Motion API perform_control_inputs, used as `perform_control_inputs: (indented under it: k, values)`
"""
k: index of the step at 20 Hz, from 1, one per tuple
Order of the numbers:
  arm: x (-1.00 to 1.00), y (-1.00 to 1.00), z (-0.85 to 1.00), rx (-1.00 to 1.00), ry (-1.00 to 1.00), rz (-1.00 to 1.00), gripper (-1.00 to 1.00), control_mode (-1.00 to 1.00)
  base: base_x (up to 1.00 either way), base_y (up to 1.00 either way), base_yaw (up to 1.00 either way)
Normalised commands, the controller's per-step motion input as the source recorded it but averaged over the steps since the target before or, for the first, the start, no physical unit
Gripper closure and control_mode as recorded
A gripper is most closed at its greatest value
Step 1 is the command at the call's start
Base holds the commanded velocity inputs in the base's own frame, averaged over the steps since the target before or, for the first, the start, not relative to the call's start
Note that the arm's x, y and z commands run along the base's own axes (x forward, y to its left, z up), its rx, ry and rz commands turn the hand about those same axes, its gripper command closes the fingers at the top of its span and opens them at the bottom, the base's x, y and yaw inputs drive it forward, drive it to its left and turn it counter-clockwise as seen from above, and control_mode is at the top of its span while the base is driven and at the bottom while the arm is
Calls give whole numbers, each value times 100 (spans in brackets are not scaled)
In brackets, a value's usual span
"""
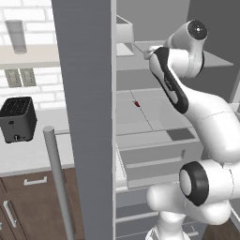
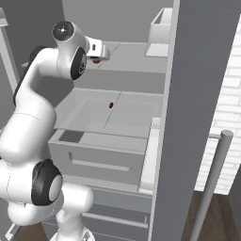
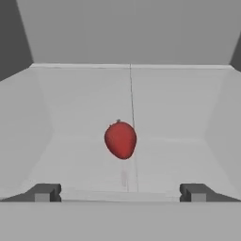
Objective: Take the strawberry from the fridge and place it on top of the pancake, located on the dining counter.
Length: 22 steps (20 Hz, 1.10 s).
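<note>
The fridge (image 1: 140, 140) stands open in front of me. The strawberry (image 3: 120, 140), small and red, lies on a pale grey inner shelf (image 3: 70, 117) near its middle seam; it also appears as a red speck (image 1: 137, 104) (image 2: 111, 105). My gripper (image 3: 120, 192) is open, its two dark fingertips (image 3: 44, 192) set wide apart, with the strawberry centred a little way ahead of them and not touched. My arm reaches in above the shelf. The pancake and the dining counter are out of view.
The open fridge door (image 1: 86, 117) with its long handle (image 1: 58, 183) stands at my left, the other door (image 2: 197, 94) at my right. A pale drawer (image 2: 99, 155) juts out below the shelf. A white bin (image 2: 160, 33) sits higher up. A black toaster (image 1: 18, 119) is on the worktop.
</note>
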Motion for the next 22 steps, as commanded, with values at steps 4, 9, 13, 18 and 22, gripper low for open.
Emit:
perform_control_inputs:
  k: [4, 9, 13, 18, 22]
  values:
    - [46, 0, -21, 0, 4, 0, -100, -100, 0, 0, 0]
    - [40, 0, -18, 0, 0, 0, -100, -100, 0, 0, 0]
    - [31, 0, 0, 0, 0, 0, -100, -100, 0, 0, 0]
    - [26, 0, 0, 0, 0, 0, -100, -100, 0, 0, 0]
    - [0, 0, -1, 0, 0, 0, -100, -100, 0, 0, 0]
